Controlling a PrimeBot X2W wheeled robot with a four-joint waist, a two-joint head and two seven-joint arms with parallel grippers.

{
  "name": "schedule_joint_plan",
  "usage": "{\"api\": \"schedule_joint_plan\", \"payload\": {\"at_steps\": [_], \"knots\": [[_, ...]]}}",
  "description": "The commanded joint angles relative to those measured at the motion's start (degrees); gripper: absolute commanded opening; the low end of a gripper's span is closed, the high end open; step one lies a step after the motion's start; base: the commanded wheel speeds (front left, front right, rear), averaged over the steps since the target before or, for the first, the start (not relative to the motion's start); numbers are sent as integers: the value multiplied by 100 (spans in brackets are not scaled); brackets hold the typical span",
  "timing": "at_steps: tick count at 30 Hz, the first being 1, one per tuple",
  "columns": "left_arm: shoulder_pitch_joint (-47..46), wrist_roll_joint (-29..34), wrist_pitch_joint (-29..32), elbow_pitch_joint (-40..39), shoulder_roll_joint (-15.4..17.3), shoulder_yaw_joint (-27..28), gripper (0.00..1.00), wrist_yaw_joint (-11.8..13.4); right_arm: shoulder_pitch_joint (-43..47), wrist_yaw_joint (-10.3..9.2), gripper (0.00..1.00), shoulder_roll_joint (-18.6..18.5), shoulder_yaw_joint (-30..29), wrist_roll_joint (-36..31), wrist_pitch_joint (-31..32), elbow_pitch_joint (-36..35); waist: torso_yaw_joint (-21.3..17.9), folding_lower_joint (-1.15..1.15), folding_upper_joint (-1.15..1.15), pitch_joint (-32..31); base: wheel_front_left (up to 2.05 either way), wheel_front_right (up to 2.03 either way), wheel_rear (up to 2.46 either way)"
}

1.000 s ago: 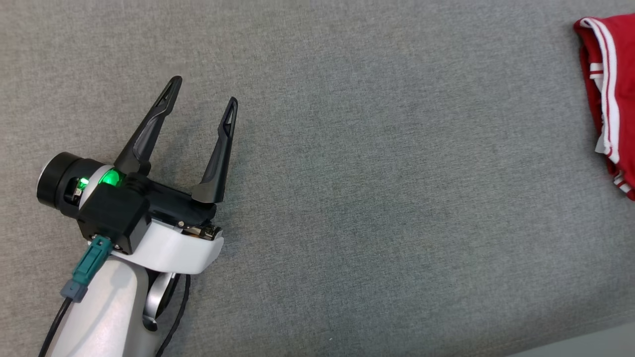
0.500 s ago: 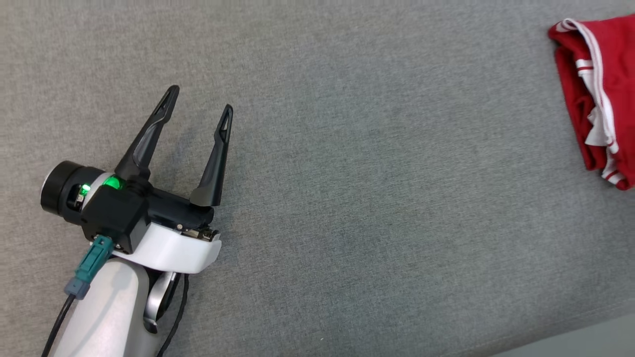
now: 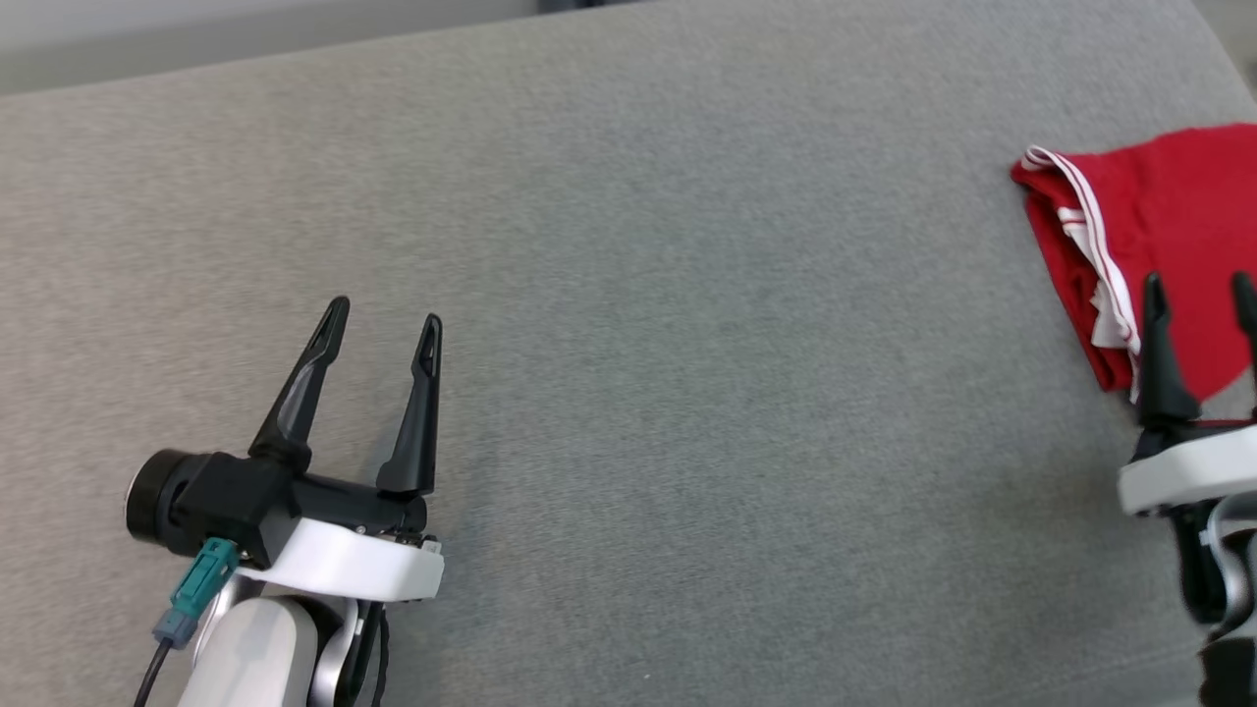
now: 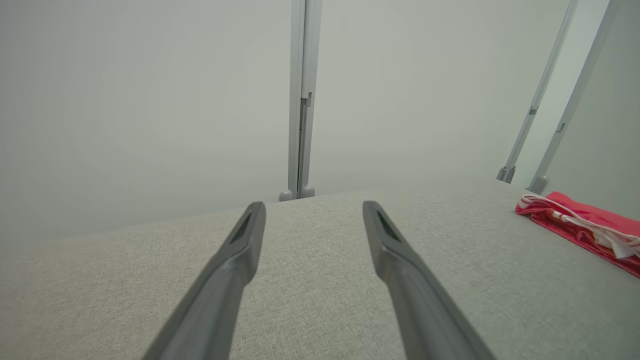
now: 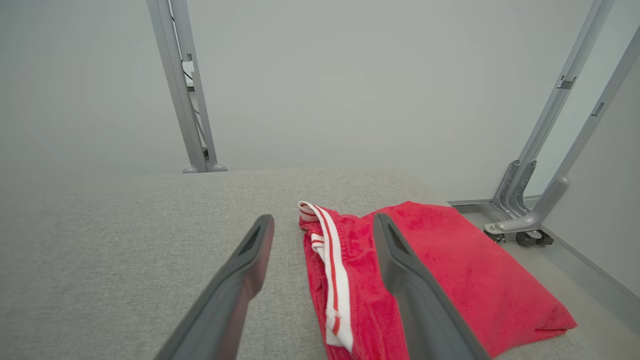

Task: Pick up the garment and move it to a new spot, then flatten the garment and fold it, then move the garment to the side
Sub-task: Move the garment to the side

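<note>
From the head we see the grey surface (image 3: 687, 295) spread across nearly everything; its far edge runs from 10 o'clock to 12, and its right edge cuts across the picture's corner at 2 o'clock; from 11 through the centre down to 6 the cloth lies bare, a wide open stretch between our two arms. The garment (image 3: 1169, 206), red with white stripes, lies folded at 3 o'clock on the surface's right side and runs off the picture's right edge; its striped hem faces the centre. In the right wrist view the garment's right edge lies near the edge of the surface; the floor (image 5: 585, 280) begins just past it at 3 o'clock, where a castor foot (image 5: 517, 235) stands. In the left wrist view a post (image 4: 301, 100) rises behind the far edge at 12 o'clock. Our left gripper (image 3: 386, 319) sits at 8 o'clock over bare surface, its fingers spread with nothing between them, well apart from the garment. Our right gripper (image 5: 324, 219) shows at 4 o'clock in the head view, fingers also spread and clamped on nothing; in its own view the left finger is over bare surface and the right over red cloth, the striped hem between them; we cannot tell whether the tips touch the cloth.
</note>
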Motion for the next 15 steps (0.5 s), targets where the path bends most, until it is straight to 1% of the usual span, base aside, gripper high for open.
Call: {"api": "schedule_joint_plan", "payload": {"at_steps": [1,5,10,15], "knots": [[100,-43,-50,57,-2,41,100,57,181,-1,100,95,56,-42,-24,-209,274,0,0,-258,0,0,0],[199,-130,-119,213,-77,82,100,106,588,-1,100,249,170,-26,-23,-643,598,0,0,-500,0,0,0],[400,-275,-181,437,-88,301,100,237,995,-1,100,408,327,-95,36,-990,938,0,0,-769,0,0,0],[621,-373,-201,559,-77,514,100,367,1260,-1,100,555,404,-108,156,-1268,1120,0,0,-945,0,0,0]]}}
